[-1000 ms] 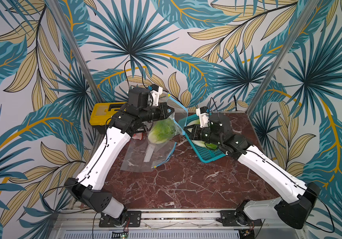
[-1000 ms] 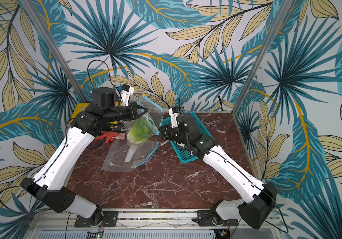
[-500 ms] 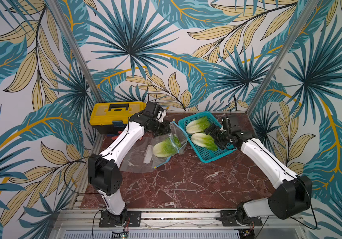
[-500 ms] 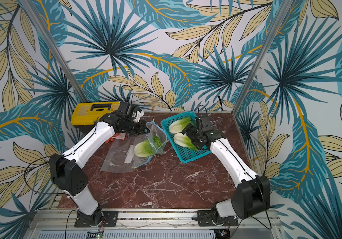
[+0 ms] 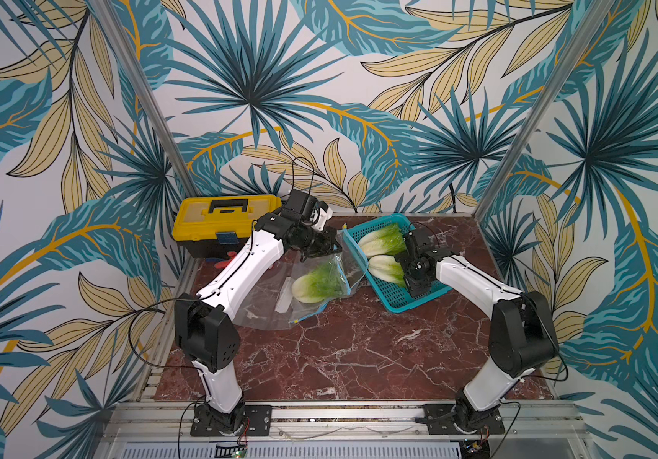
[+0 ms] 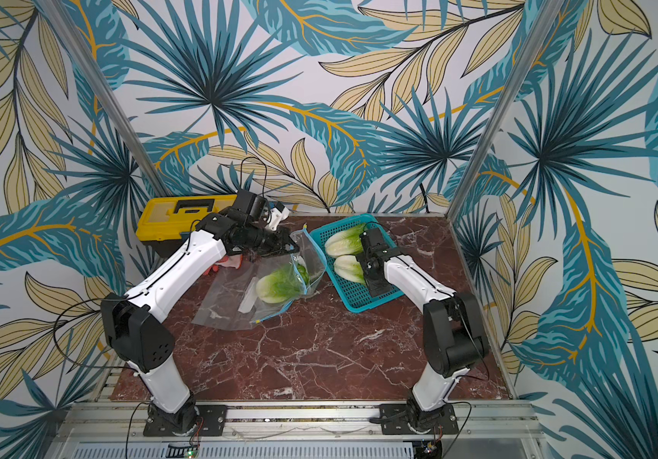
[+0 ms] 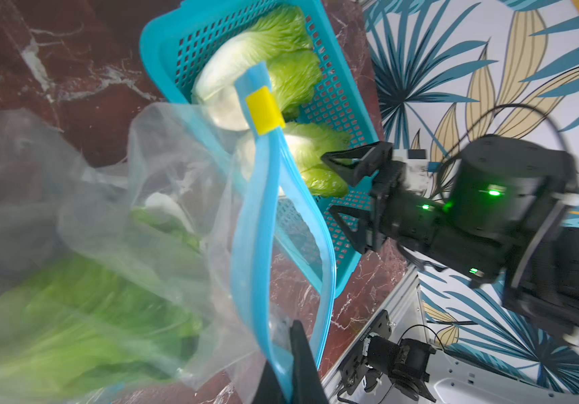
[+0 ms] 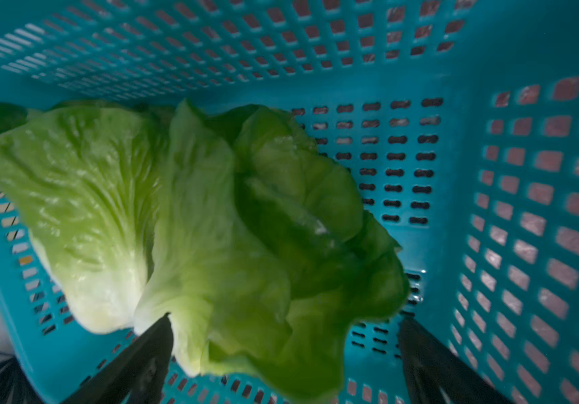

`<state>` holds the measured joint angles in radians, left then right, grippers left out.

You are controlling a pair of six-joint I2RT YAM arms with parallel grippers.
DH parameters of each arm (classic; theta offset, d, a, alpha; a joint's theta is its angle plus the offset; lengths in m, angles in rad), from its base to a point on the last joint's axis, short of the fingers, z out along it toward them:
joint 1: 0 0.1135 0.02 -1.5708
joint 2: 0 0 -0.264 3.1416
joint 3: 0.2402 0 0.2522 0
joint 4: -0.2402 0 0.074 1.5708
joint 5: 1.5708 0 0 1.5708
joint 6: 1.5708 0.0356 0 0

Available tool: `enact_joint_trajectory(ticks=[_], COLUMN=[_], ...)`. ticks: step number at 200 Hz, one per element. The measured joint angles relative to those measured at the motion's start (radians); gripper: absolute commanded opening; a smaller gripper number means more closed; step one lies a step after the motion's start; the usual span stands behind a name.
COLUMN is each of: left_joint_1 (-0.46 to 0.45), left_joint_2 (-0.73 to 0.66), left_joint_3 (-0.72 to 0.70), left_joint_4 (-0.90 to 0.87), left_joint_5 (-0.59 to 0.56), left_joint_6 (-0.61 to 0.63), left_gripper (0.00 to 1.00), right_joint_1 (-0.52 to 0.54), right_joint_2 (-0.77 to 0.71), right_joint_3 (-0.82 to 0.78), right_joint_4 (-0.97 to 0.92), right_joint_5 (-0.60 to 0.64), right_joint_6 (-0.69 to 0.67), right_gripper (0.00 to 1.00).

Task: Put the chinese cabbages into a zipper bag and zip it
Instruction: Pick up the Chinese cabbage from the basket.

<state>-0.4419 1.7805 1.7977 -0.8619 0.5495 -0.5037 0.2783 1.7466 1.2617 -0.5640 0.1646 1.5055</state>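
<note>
We've got one cabbage (image 5: 317, 283), white base, frilly green top, in the zipper bag (image 5: 263, 302) our left gripper (image 7: 282, 370) pinches; right gripper (image 8: 284, 321) is spread over two cabbages (image 5: 385, 254).

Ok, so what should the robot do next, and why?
Probably close the right jaws on the nearer cabbage in the blue basket. They stand wide open on either side of its leafy end, while the left jaws pinch the rim of the zipper bag, holding its mouth up. One cabbage is already inside; two wait in the basket.
</note>
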Motion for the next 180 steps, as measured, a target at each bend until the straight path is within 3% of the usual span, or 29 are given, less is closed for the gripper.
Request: enact_joint_trajectory(ticks=[26, 38, 60, 79, 115, 148, 162, 180], left_joint_1=[-0.004, -0.004, -0.004, -0.003, 0.003, 0.012, 0.012, 0.012], left_joint_2=[-0.006, -0.008, -0.016, -0.023, -0.023, -0.023, -0.023, -0.023], left_joint_3=[0.003, 0.002, -0.004, -0.01, -0.011, -0.011, -0.011, -0.011], left_joint_4=[0.0, 0.0, 0.0, -0.002, -0.002, -0.002, -0.002, -0.003], left_joint_5=[0.005, 0.005, 0.003, -0.003, -0.006, -0.005, -0.004, -0.003], left_joint_6=[-0.001, -0.001, -0.001, 0.0, 0.002, 0.002, 0.002, -0.001], left_gripper=[0.0, 0.0, 0.0, 0.0, 0.0, 0.0, 0.0, 0.0], right_joint_1=[0.0, -0.002, 0.002, 0.007, 0.004, 0.018, 0.065, 0.199], right_joint_2=[0.105, 0.121, 0.105, 0.063, -0.079, -0.246, -0.304, -0.375], right_joint_3=[0.037, 0.052, 0.052, 0.047, 0.046, 0.119, 0.175, 0.219], right_joint_4=[0.05, 0.075, 0.108, 0.114, 0.113, 0.081, 0.051, 0.033], right_joint_5=[0.014, 0.031, 0.057, 0.091, 0.138, 0.101, 0.087, 0.099], right_joint_6=[0.072, 0.083, 0.077, 0.019, -0.206, -0.54, -0.681, -0.829], right_gripper=[0.87, 0.71, 0.3, 0.14, 0.09, 0.06, 0.04, 0.03])
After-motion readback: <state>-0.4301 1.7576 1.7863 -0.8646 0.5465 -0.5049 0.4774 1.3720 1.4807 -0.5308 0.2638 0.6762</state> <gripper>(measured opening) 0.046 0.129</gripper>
